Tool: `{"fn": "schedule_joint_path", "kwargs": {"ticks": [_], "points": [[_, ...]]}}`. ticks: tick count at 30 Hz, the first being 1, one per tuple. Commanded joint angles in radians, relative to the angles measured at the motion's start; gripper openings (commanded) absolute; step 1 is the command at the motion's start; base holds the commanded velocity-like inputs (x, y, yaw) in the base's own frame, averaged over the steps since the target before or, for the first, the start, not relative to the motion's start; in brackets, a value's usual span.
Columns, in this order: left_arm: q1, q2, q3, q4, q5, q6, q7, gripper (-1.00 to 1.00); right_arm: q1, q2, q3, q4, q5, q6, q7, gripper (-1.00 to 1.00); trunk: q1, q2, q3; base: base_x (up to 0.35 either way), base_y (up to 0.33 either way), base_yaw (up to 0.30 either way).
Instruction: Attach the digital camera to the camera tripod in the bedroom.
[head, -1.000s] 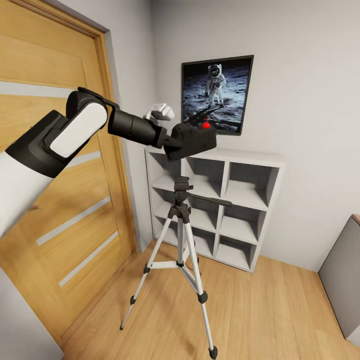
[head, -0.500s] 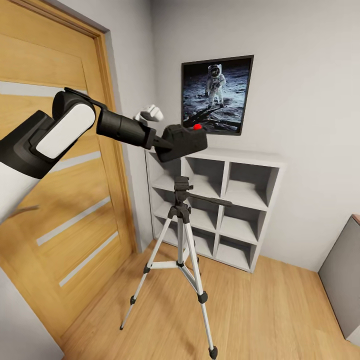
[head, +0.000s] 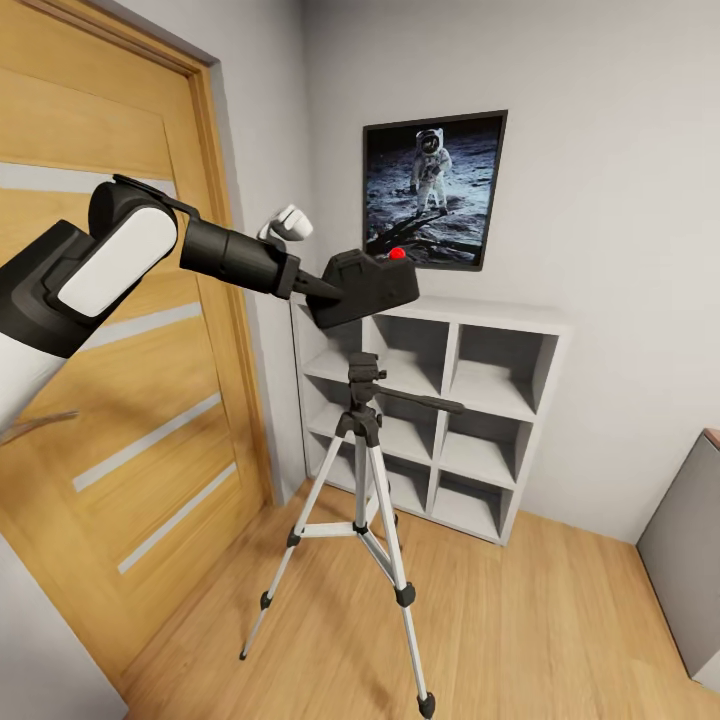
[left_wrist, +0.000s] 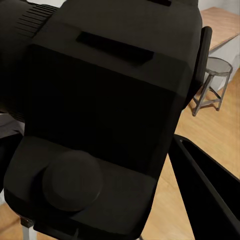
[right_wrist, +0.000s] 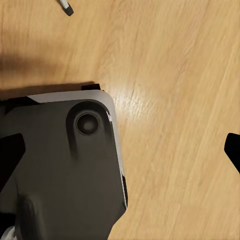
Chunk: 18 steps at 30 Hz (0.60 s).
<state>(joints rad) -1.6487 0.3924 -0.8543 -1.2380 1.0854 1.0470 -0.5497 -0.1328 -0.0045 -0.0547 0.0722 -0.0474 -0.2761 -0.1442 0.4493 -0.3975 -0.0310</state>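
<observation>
In the head view my left gripper is shut on the digital camera, a black block with a red button on top. The camera hangs tilted in the air, a short way above the black head of the camera tripod, not touching it. The tripod stands on the wood floor on thin silver legs, its long black lever pointing right. The camera's dark body crowds the left wrist view, with one finger beside it. The right wrist view looks down past a dark fingertip at the floor.
White cube shelving stands against the wall just behind the tripod, under an astronaut picture. An oak door is on the left. A grey cabinet is at the right edge. My grey base and a tripod foot are below the right wrist.
My left arm has drawn back to the left with the camera, which has shifted a little left above the tripod head. The tripod has not moved.
</observation>
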Motion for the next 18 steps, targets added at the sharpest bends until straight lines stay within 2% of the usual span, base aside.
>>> {"fn": "schedule_joint_path", "kwargs": {"ticks": [1, 8, 14, 18], "points": [[-0.002, 0.001, -0.002, 0.0, -0.004, 0.0, -0.008, -1.0, -0.002, 0.0, -0.005, 0.005, -0.005, -0.009, 0.002, 1.0, 0.001, -0.002, -0.002, 0.0, 0.0, 0.0], [-0.002, 0.002, 0.001, -0.004, -0.004, 0.0, -0.009, -1.0, -0.002, 0.0, -0.005, 0.005, -0.005, -0.009, 0.002, 1.0, 0.001, -0.002, -0.002, 0.0, 0.006, 0.0], [-0.002, 0.002, 0.006, -0.005, -0.004, 0.0, -0.009, -1.0, -0.002, 0.0, -0.005, 0.005, -0.005, -0.009, 0.002, 1.0, 0.001, -0.002, -0.002, 0.204, 0.172, 0.0], [-0.002, 0.002, 0.005, -0.005, -0.004, 0.0, -0.009, -1.0, -0.002, 0.0, -0.005, 0.005, -0.005, -0.009, 0.002, 1.0, 0.001, -0.002, -0.002, 0.123, 0.061, 0.0]]}}
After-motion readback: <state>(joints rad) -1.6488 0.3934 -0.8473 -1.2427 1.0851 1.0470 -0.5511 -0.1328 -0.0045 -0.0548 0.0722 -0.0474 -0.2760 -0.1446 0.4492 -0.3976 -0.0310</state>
